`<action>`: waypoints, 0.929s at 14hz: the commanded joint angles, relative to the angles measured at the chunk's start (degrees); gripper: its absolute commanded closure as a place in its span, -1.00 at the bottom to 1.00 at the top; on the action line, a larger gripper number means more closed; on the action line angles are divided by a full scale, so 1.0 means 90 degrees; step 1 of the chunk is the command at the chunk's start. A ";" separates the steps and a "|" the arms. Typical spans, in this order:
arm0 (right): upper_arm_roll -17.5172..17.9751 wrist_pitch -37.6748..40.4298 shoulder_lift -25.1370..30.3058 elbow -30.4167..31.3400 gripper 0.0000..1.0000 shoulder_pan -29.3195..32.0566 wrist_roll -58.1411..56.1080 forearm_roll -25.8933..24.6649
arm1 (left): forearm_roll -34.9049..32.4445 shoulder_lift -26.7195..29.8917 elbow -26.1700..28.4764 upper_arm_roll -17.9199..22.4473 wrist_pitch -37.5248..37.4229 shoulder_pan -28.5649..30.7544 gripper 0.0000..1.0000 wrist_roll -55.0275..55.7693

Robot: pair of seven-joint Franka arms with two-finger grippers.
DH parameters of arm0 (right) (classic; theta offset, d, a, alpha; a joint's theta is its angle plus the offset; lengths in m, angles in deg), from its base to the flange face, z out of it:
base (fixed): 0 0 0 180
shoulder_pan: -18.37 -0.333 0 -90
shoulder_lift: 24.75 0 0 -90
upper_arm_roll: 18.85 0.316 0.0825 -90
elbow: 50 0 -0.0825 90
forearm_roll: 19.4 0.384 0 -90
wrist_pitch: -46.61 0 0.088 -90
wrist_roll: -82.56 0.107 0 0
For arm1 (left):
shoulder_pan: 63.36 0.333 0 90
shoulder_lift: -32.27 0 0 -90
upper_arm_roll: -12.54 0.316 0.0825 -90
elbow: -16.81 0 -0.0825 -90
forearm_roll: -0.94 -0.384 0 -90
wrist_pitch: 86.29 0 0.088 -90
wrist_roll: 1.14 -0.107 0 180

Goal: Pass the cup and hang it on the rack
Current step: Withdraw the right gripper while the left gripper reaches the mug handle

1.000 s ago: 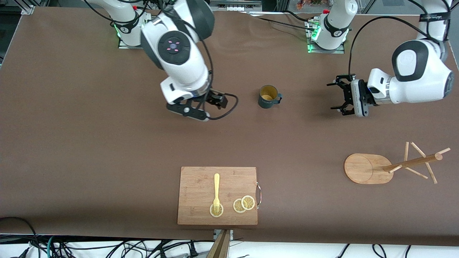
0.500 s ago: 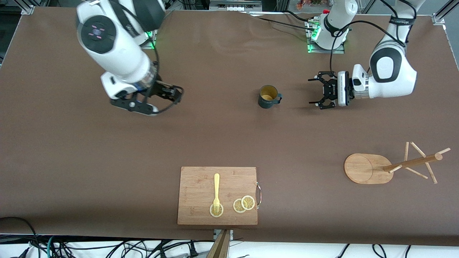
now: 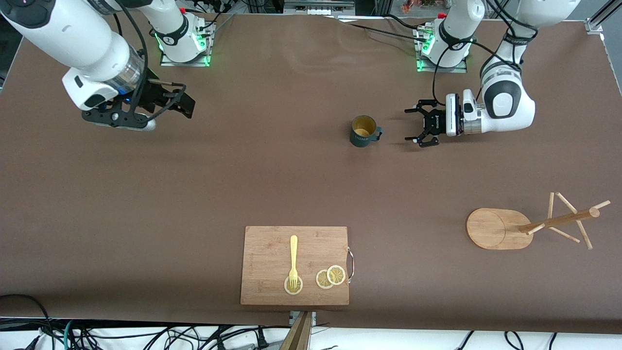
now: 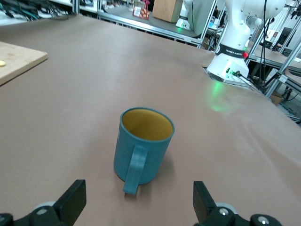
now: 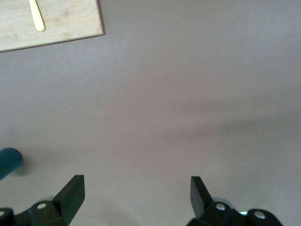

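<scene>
pick-up step: left pincer [image 3: 417, 126], jaws apart, beside the cup [image 3: 363, 131] handle; next, close on it. right pincer [image 3: 181, 101], apart, moves away.

The cup [image 3: 363, 131] stands mid-surface [image 3: 194, 194], upright — the rack [image 3: 529, 226] lies nearer the camera, toward the left arm's end. The cutting board [image 3: 295, 265] sits nearest, carrying a fork [image 3: 293, 262] and lemon slices [image 3: 330, 277].

- A label is showing as "FRANKA ROBOTICS" on the white arm base [image 4: 233, 49], upper right of the left wrist view.
- No other text is reading clearly.
</scene>
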 commanded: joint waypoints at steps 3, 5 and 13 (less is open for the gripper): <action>-0.0369 0.0237 0.0184 0.0043 -0.99 -0.0050 -0.0733 -0.0121 | 0.0618 -0.0675 0.0020 -0.0046 0.0100 -0.0008 -1.00 -0.1841; -0.0332 0.0286 0.0184 0.0004 -0.99 0.0114 -0.0909 -0.0121 | 0.0843 -0.0948 0.0011 -0.0104 0.0110 -0.0144 -1.00 -0.2106; 0.2401 0.0238 0.0154 0.0014 -0.99 0.3199 -0.1359 -0.0257 | 0.1634 -0.1525 -0.0097 -0.0406 0.0314 -0.0262 -1.00 -0.2790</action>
